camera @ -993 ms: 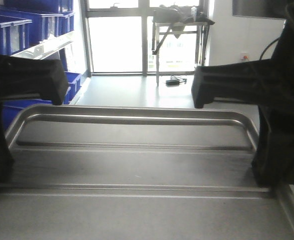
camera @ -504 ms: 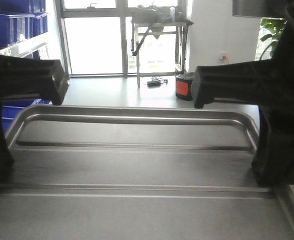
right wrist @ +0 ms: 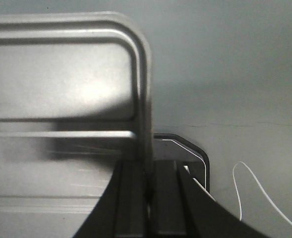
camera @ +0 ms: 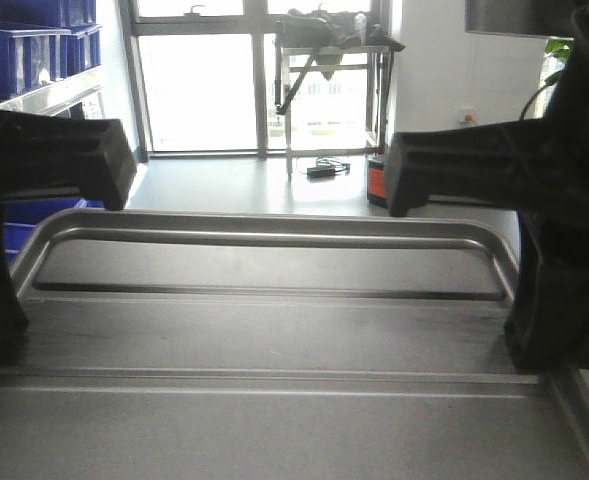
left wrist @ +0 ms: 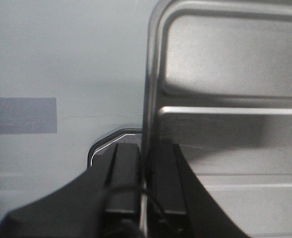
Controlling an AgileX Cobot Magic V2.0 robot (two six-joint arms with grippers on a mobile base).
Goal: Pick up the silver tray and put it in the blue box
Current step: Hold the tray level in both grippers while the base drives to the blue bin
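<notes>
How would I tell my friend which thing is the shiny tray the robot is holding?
Start at the bright window, then drop to the bottom of the front view. The silver tray lies there, its side rims pinched by the left gripper and right gripper. It is the only shiny metal thing with long ridges across it, unlike the blue boxes on the left.

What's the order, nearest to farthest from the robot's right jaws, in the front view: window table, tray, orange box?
1. Tray, its right rim clamped by the right gripper.
2. Orange box, on the floor just beyond.
3. Table, far back by the window.
</notes>
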